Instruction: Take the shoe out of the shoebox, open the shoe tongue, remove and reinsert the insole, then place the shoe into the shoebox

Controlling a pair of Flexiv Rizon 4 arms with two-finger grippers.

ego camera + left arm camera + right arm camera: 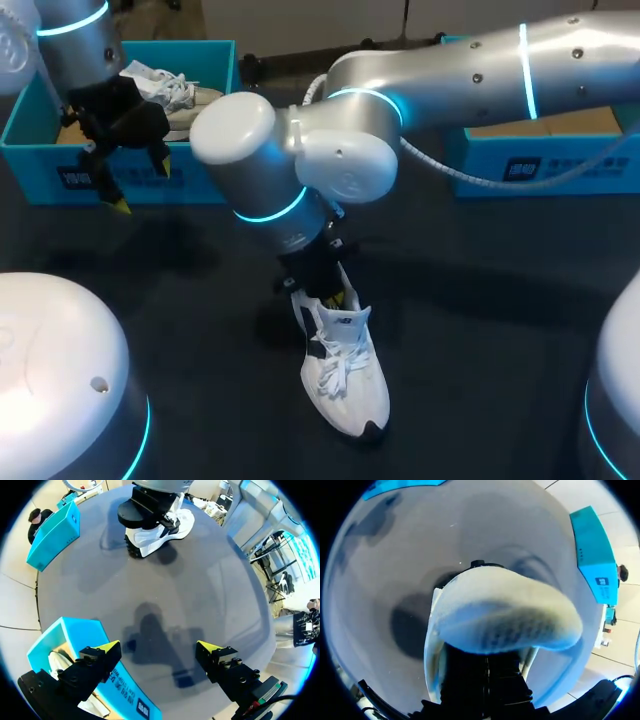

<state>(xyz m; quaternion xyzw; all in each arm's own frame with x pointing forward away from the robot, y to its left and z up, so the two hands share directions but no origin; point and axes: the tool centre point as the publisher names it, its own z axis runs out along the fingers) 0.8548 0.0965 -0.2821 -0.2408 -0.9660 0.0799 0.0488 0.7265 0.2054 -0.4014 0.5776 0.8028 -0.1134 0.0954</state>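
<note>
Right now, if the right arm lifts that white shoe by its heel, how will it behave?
The shoe looks light with a soft fabric upper, so it may deform under the right gripper. Its toe would probably droop. Loose laces might dangle and snag.

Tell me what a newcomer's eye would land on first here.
The white sneaker stands in the middle of the dark table, my right arm's tool down at its heel. In the right wrist view a pale bent insole looms just ahead of that tool. My left tool hangs open over the rim of a blue shoebox holding a second shoe.
</note>
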